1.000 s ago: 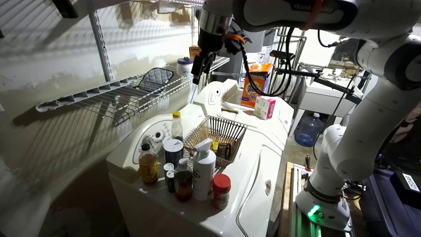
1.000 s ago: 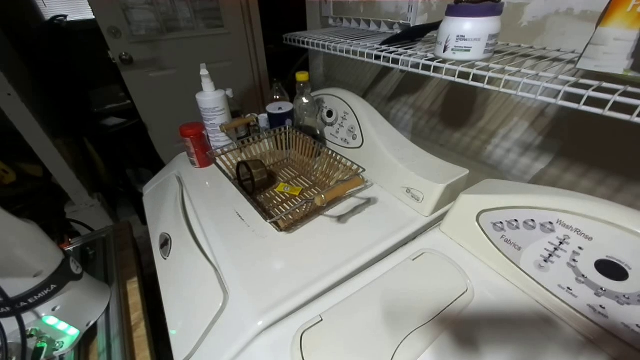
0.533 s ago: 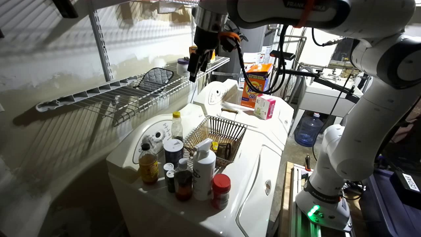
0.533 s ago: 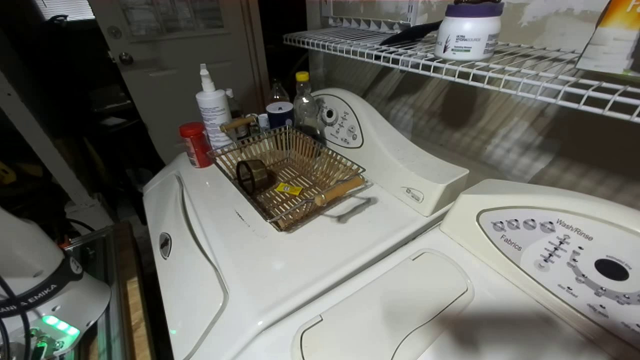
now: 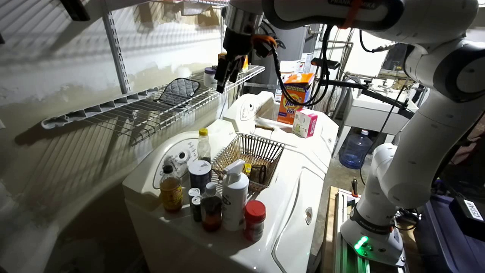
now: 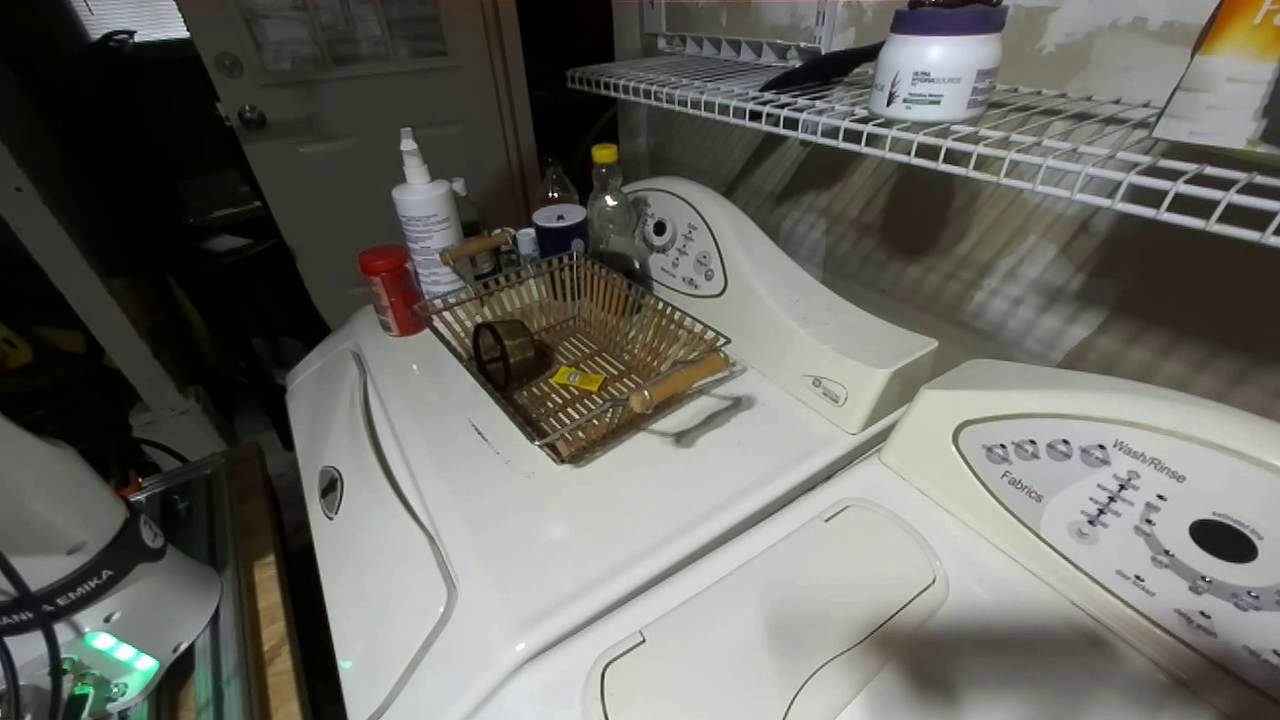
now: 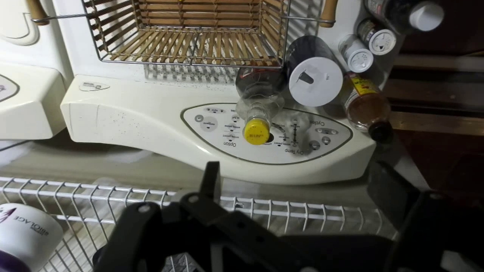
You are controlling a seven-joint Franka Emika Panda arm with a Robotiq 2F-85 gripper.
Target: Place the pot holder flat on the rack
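The pot holder (image 5: 179, 92) is a dark grey quilted pad with a black edge. It lies tilted on the rack (image 5: 161, 123), one side raised near the white jar. In an exterior view it shows as a dark slanted strip (image 6: 825, 70) on the rack (image 6: 720, 112). In the wrist view a small quilted corner (image 7: 182, 263) shows at the bottom; the gripper hides the rest. My gripper (image 5: 226, 85) hangs above the rack's front edge, right of the pot holder and apart from it. In the wrist view the gripper (image 7: 297, 179) is open and empty, with the rack rim (image 7: 279, 203) below.
A white jar with a purple lid (image 6: 935, 65) stands on the rack beside the pot holder. An orange box (image 6: 1225, 85) is further along. Below, a wire basket (image 5: 278, 146), a yellow-capped bottle (image 5: 204, 146) and several other bottles stand on the dryer (image 5: 288, 212).
My gripper has moved a little left and slightly up, in an exterior view, toward the rack. The pot holder has not moved.
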